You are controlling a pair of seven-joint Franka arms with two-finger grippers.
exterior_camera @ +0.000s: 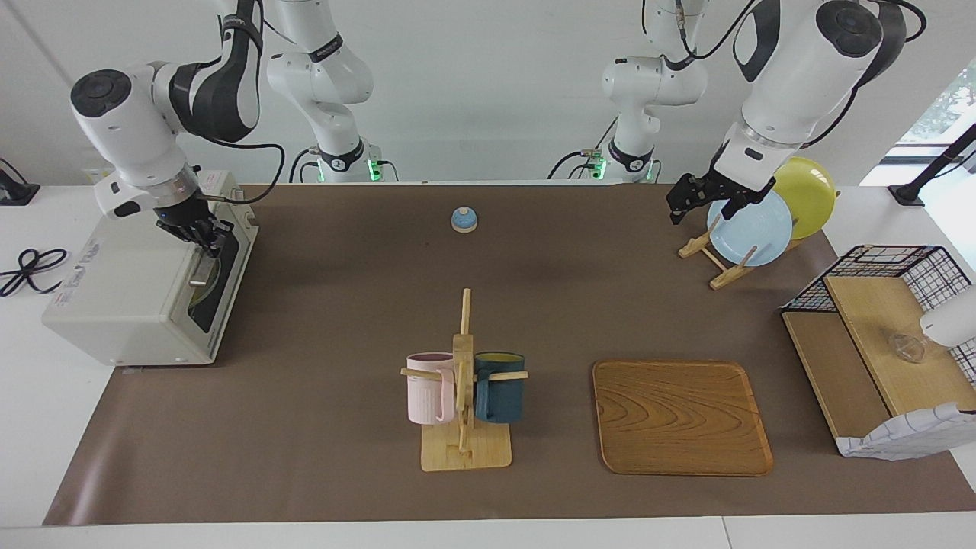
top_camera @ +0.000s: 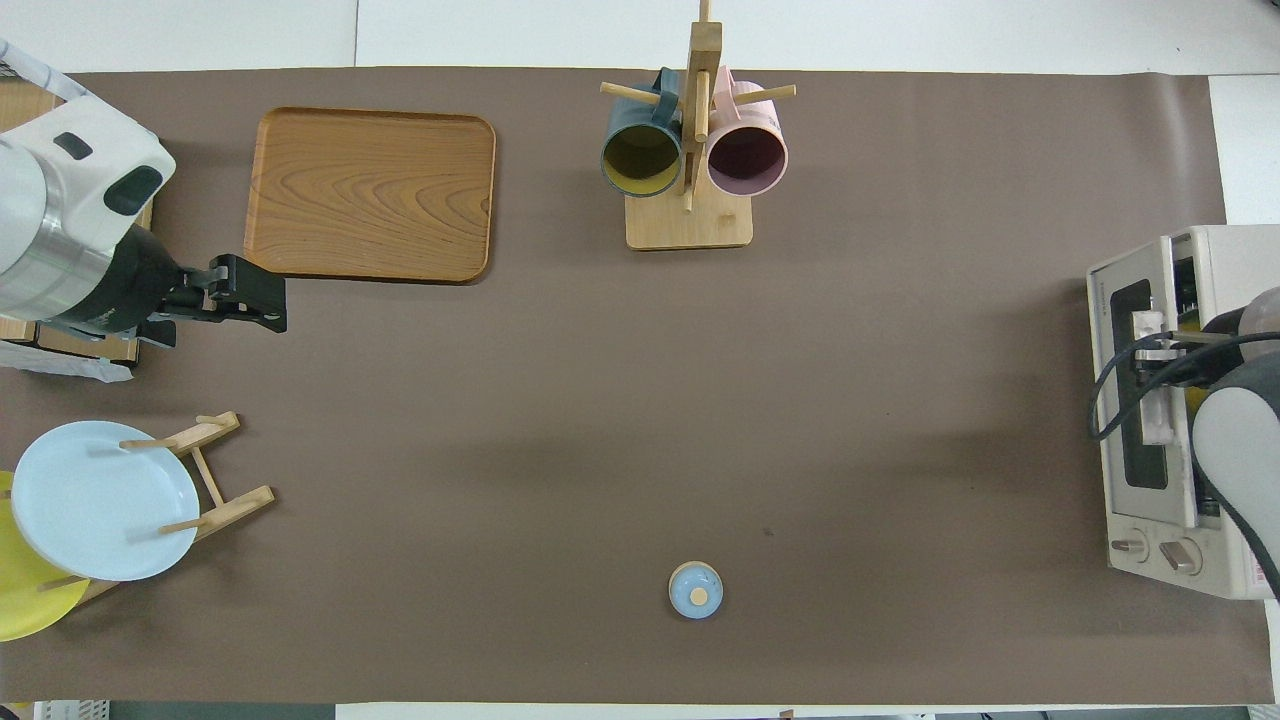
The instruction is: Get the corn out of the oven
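The oven (exterior_camera: pixel 145 286) sits at the right arm's end of the counter (exterior_camera: pixel 343 305); its side lettering is unreadable. The right gripper (exterior_camera: pixel 207 238) clamps the door handle (exterior_camera: pixel 202 268) with closed fingers. The corn is hidden. The left gripper (exterior_camera: pixel 705 204) hangs open-fingered between the wooden tray and the plate rack (exterior_camera: pixel 713 255).

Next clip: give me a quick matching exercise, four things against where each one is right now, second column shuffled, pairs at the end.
Things
1. right gripper
2. left gripper
3. pink mug
4. small blue bell

Places
A. hanging on the wooden mug rack
B. on the mat, near the robots, mid-table
C. shut on the oven door's handle
D. in the air, between the wooden tray and the plate rack

Pairs: 1-C, 2-D, 3-A, 4-B
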